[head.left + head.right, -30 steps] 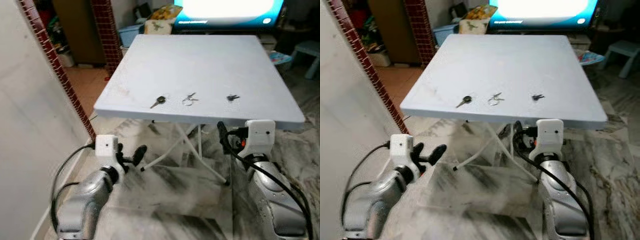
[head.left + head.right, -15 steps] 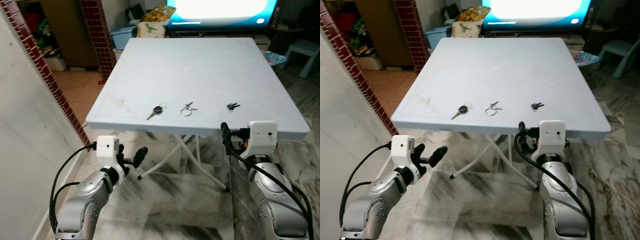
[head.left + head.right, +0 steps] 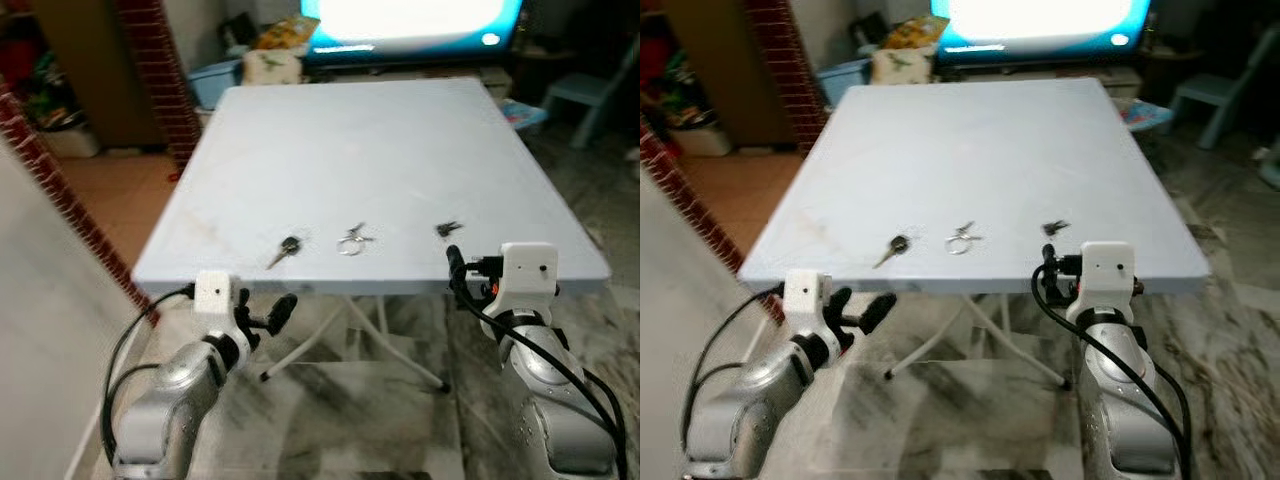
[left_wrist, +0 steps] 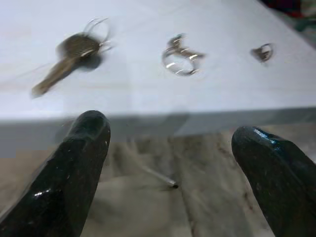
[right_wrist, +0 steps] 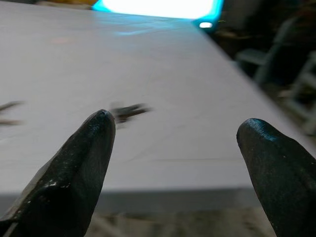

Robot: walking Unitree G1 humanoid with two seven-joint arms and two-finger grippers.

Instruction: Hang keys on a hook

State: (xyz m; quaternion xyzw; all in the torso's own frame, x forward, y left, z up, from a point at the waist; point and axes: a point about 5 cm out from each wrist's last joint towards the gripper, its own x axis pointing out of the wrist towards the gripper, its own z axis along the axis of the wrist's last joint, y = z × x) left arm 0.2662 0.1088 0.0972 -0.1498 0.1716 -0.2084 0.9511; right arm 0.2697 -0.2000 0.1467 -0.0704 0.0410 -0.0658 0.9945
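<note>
We count three sets of keys in a row near the front edge of the pale blue folding table point(image 3: 380, 140). In the middle of the left eye view, from left to right, lie a single dark-headed key point(image 3: 286, 248), a silver ring with small keys point(image 3: 352, 240) and a small dark bunch point(image 3: 446, 229). They lie apart from one another, all flat on the tabletop. We cannot tell how many keys the ring and the small bunch each carry, since the picture is soft there.

Two grippers show at the bottom of the frame. Our left gripper point(image 3: 262, 312) sits lower left, below the table's front edge, its two black fingers point(image 4: 74, 168) spread wide with nothing between them; in its wrist view all three key sets lie ahead on the tabletop. Our right gripper point(image 5: 177, 163) sits lower right, level with the table edge just in front of the small dark bunch, fingers also spread wide and holding nothing.

Across the top of the frame a bright screen point(image 3: 410, 18) glows behind the table. A red brick pillar point(image 3: 155, 70) stands upper left, and one light blue stool point(image 3: 590, 95) upper right. The floor point(image 3: 350, 420) is grey marbled tile.
</note>
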